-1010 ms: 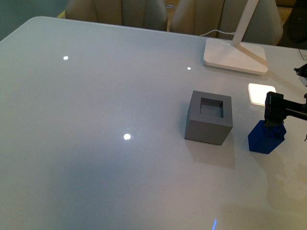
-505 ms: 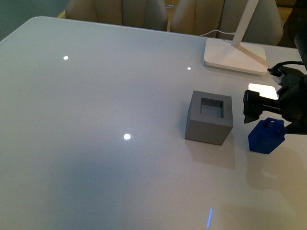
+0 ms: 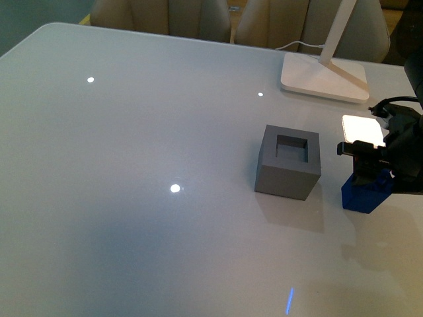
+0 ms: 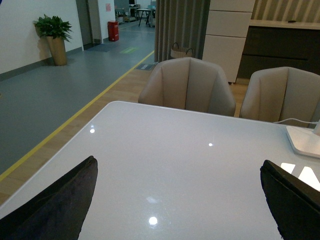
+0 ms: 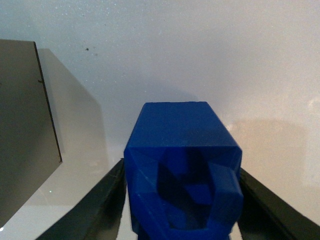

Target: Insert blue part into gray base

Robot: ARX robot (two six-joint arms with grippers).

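Observation:
The gray base [image 3: 287,162], a matte cube with a square hole in its top, stands on the white table right of centre; its side also shows in the right wrist view [image 5: 25,130]. The blue part [image 3: 365,191] rests on the table just right of the base. My right gripper [image 3: 367,170] has come down over its top and is shut on it; in the right wrist view the blue part [image 5: 182,175] sits between both black fingers [image 5: 107,200]. My left gripper [image 4: 180,200] is open and empty over the table's near left, out of the front view.
A white lamp foot [image 3: 324,78] with a slanted stem and its cable stands behind the base at the table's far edge. A bright lamp reflection [image 3: 362,129] lies behind the right gripper. Beige chairs [image 4: 187,85] line the far side.
My right gripper has come in from the right, dropped onto the top of the blue part and closed on it. The blue part and gray base have not moved.

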